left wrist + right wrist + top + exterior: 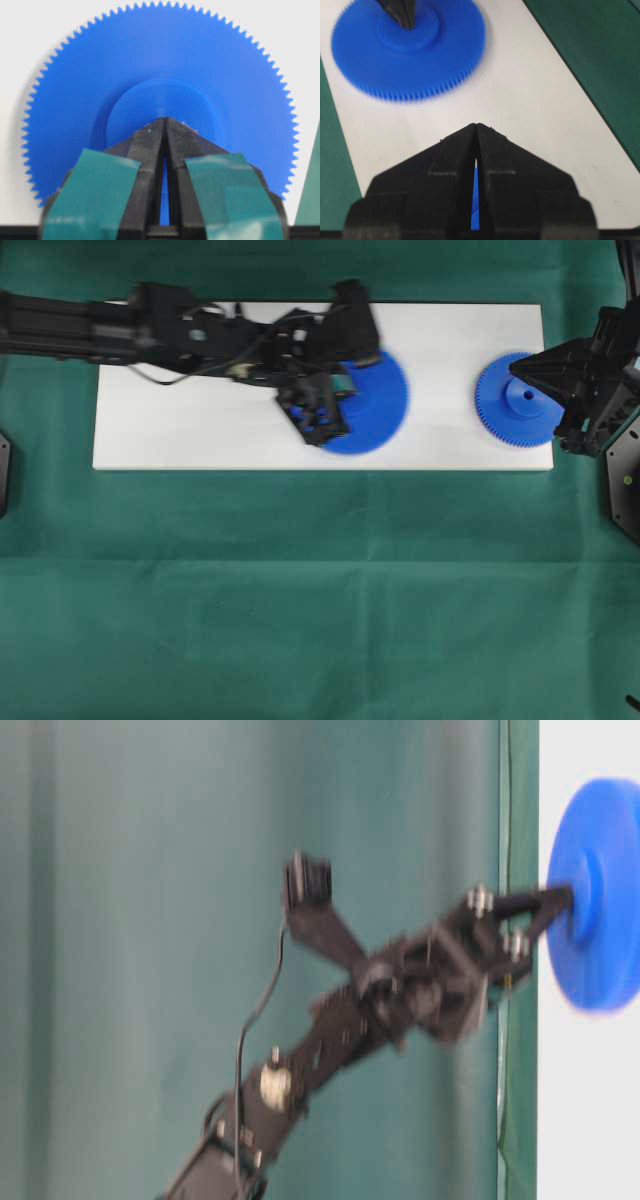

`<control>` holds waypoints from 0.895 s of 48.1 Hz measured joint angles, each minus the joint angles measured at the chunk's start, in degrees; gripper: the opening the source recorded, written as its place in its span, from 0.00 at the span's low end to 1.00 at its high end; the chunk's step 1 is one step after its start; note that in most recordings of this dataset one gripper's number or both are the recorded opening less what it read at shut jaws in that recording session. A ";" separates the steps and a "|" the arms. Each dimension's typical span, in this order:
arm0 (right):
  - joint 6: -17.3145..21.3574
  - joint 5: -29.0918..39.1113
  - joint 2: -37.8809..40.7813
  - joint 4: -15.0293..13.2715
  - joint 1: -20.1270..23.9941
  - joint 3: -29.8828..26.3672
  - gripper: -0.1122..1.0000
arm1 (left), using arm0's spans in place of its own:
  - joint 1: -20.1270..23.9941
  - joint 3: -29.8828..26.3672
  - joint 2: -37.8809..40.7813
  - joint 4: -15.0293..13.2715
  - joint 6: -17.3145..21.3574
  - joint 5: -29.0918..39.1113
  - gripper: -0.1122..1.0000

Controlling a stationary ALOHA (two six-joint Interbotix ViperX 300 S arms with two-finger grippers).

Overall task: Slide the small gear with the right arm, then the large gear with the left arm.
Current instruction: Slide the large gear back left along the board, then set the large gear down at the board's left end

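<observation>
The left gripper [165, 122] has its fingers pressed together, tip resting on the hub of the large gear [160, 65], which lies mid-board. To slide it well, I'd keep the tip down on the hub and move level across the board [200, 430]. Beyond the large gear, towards the board's right end, sits the small gear [515, 400], the right gripper [520, 367] closed at its hub. Bare board lies between the gears
</observation>
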 measured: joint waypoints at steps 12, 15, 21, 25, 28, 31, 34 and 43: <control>0.00 0.00 0.00 0.00 1.85 -0.44 0.55 | 2.64 15.64 -9.49 -0.09 -2.29 -5.45 0.10; 0.00 0.09 0.09 0.00 2.20 -0.70 0.55 | 3.34 19.60 -12.22 0.00 -3.34 -6.86 0.10; 0.09 0.00 0.18 0.00 2.46 -1.32 0.55 | 4.39 26.19 -16.96 0.00 -5.71 -8.26 0.10; 0.09 0.00 0.70 0.00 2.55 -1.85 0.55 | 5.01 29.88 -19.95 -0.09 -6.77 -8.44 0.10; 0.09 0.09 1.05 0.00 2.55 -2.20 0.55 | 5.36 32.34 -21.97 0.00 -7.38 -8.53 0.10; 0.09 0.09 1.58 0.00 2.72 -2.55 0.55 | 5.62 34.45 -23.99 -0.09 -7.91 -8.61 0.10; 0.09 0.00 2.29 0.00 2.81 -2.90 0.55 | 5.98 36.91 -26.02 0.00 -8.70 -8.61 0.10; 0.09 0.00 5.45 0.00 3.25 -4.66 0.55 | 7.47 43.15 -32.26 -0.09 -11.25 -8.61 0.10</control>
